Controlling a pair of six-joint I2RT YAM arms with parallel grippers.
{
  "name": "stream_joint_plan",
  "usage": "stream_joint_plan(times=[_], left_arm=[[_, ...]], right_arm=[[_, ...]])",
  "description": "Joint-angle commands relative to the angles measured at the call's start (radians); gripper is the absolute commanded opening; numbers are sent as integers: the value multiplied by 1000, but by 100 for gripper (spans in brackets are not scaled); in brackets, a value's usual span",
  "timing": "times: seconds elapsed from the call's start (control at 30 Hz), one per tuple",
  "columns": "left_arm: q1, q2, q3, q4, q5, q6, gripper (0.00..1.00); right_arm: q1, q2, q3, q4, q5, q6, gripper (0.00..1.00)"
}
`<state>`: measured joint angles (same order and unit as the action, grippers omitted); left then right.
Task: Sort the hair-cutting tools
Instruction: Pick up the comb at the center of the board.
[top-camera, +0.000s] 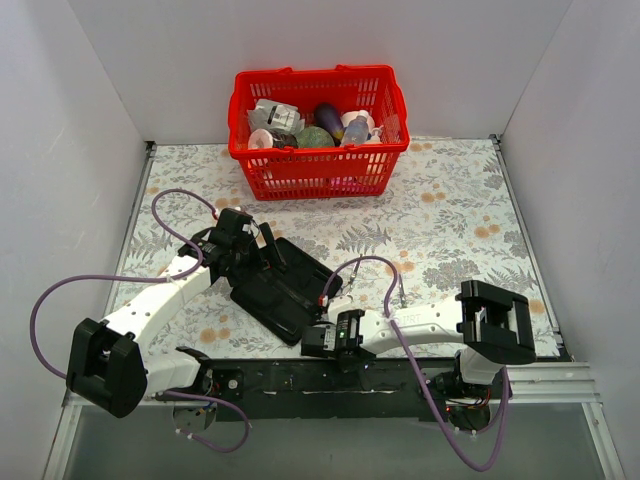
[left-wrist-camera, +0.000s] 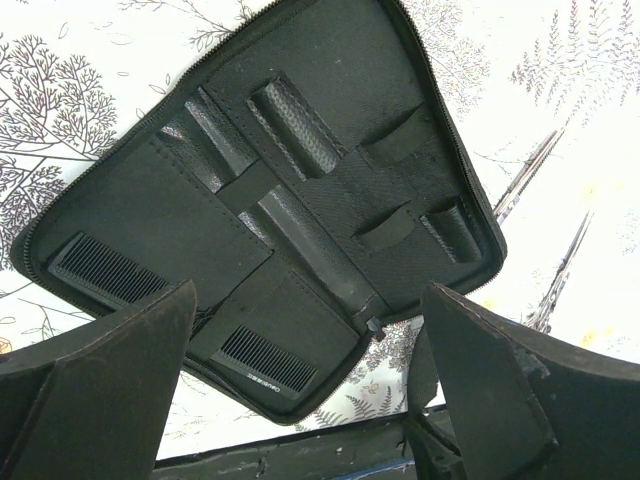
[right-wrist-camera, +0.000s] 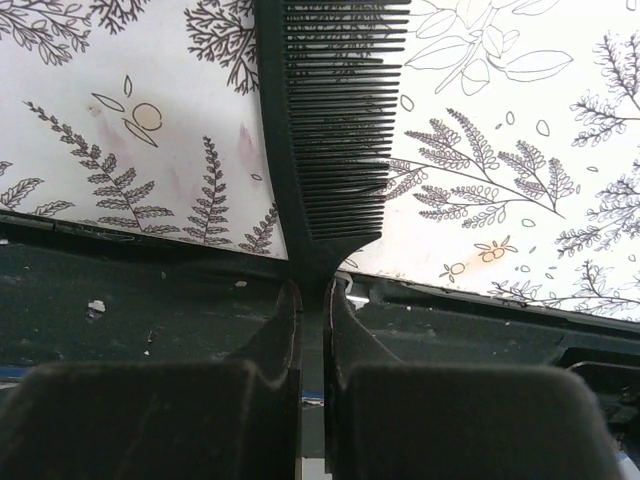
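Pinching the comb (right-wrist-camera: 335, 130) at its narrow end, the right jaws are needing a level lift; the left jaws are standing wide.

Two white robot arms with black ends
The left arm (top-camera: 150, 305) and the right arm (top-camera: 420, 322) had smooth white shells and chunky black blocks at the joints. A thin purple cable (top-camera: 75, 281) looped off each one. The fingers (left-wrist-camera: 100, 390) were dark, flat and wedge-shaped.
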<state>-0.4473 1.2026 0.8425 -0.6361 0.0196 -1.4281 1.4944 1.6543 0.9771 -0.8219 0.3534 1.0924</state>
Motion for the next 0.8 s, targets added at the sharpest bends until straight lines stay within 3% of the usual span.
stream_joint_plan(times=[0.0,0.23,0.43,0.63,0.77], left_arm=[[-2,0,46,-7,17,17,98],[-2,37,167,-48,180,81,96],[-1,48,242,-37,479,127,95],[-1,49,234,-24,680,158,91],[-1,42,219,-25,720,147,87]], right_arm=[[20,-5,87,-101,-5,34,1],[33,-116,227,-195,-1,-104,1],[35,-220,301,-200,-73,-271,1],[35,-258,371,-230,-67,-328,1],[32,-245,411,-276,-1,-293,1]])
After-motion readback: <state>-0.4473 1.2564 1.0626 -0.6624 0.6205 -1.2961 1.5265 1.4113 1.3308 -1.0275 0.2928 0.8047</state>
